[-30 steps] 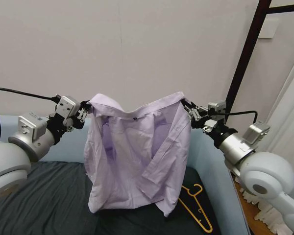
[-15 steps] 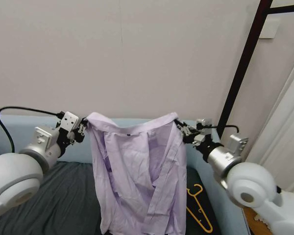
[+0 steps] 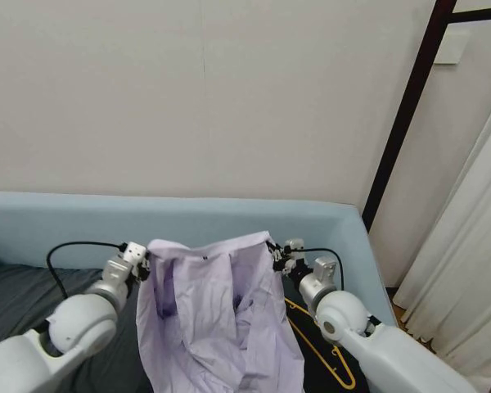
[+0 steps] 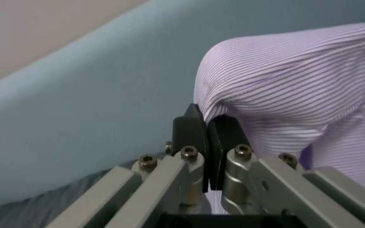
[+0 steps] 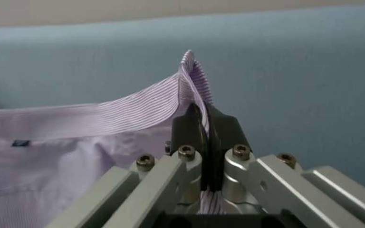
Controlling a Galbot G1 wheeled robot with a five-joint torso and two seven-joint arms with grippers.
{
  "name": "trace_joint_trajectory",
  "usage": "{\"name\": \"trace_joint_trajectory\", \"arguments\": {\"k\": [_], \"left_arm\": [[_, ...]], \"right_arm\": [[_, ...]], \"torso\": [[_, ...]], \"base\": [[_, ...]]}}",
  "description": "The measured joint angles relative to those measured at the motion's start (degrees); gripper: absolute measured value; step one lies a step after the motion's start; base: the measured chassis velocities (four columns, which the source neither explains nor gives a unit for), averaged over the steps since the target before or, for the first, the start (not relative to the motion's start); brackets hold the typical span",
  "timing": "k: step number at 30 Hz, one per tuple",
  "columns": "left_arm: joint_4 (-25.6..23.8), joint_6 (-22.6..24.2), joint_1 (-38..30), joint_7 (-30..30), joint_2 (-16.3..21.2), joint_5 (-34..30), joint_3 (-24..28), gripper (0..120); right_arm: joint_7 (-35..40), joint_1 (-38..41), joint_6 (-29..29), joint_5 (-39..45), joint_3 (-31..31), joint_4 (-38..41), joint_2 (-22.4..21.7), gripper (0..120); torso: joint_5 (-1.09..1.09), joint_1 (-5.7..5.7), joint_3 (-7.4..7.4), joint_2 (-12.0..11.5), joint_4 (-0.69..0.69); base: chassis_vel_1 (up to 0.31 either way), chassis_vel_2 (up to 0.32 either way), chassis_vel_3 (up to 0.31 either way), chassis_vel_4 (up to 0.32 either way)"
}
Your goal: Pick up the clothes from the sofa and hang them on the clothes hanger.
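Item 1, left claw (image 3: pixel 145 262): I read it as fully closed. Its black pads (image 4: pixel 189 130) nip a fold at one shoulder of the pale lilac pinstriped cotton shirt (image 3: pixel 217 323). It sits low, in front of the sofa back.

Item 2, right claw (image 3: pixel 276 255): likewise clamped tight, with a thin ridge of the shirt's other top corner standing up between its pads (image 5: pixel 224 126). It is about level with the left claw.

Item 3, shirt: slung between the two claws, its top edge running side to side across my head view with a slight sag. The body drops below both claws, creased and bunched. The hem is out of frame, so I cannot say whether it clears the seat.

Item 4, light blue upholstered sofa (image 3: pixel 65 217): behind and beneath the shirt, with a dark grey cover (image 3: pixel 8 282) on its seat.

Item 5, thin yellow coat hanger (image 3: pixel 304 325): lying on the seat just beside the shirt, under the right arm.

Item 6, dark upright post of the clothes rack (image 3: pixel 403 123): off to my right past the sofa's end, well apart from both claws.

Judgement: the rack lies to the right of the shirt and rises well above it, and the right claw is the nearer. I expect that long top edge must go down onto the seat
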Motion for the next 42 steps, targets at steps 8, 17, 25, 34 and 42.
{"name": "trace_joint_trajectory", "arguments": {"k": [8, 17, 25, 34, 42], "left_arm": [[8.62, -2.61, -1.71, 1.4, -5.48, 3.45, 2.16, 0], [12.52, -5.55, -2.61, 2.51, -8.08, 5.28, 2.35, 0], [12.03, -5.49, -2.66, 2.81, -7.71, 5.76, 2.17, 0], [13.3, -5.78, -1.9, 2.77, -7.29, 6.57, 0.73, 0], [13.97, -5.97, -1.46, 2.54, -6.73, 6.6, -0.4, 0]], "right_arm": [[-1.26, 1.21, 1.26, -2.74, -0.55, -8.89, 4.44, 0], [-2.32, 1.09, 1.69, -4.88, 0.25, -11.83, 2.73, 25], [-3.51, -0.95, 0.18, -8.14, 0.64, -10.29, -0.24, 50], [-5.26, -5.04, -2.17, -6.15, 3.99, -6.03, -4.24, 86], [-9.16, -7.19, -2.44, -3.77, 3.74, -3.33, -7.29, 100]], "torso": [[0.0, 0.0, 0.0, 0.0, 0.02], [0.0, 0.0, -0.01, 0.0, 0.01], [0.01, 0.0, -0.01, 0.0, 0.01], [0.0, 0.0, -0.01, 0.01, 0.01], [0.0, 0.0, -0.01, 0.01, 0.02]], "base": [[0.0, 0.0, 0.0, 0.0], [0.0, 0.0, 0.0, 0.0], [0.0, 0.0, 0.0, 0.0], [0.0, 0.0, 0.0, 0.0], [0.0, 0.0, 0.0, 0.0]]}}
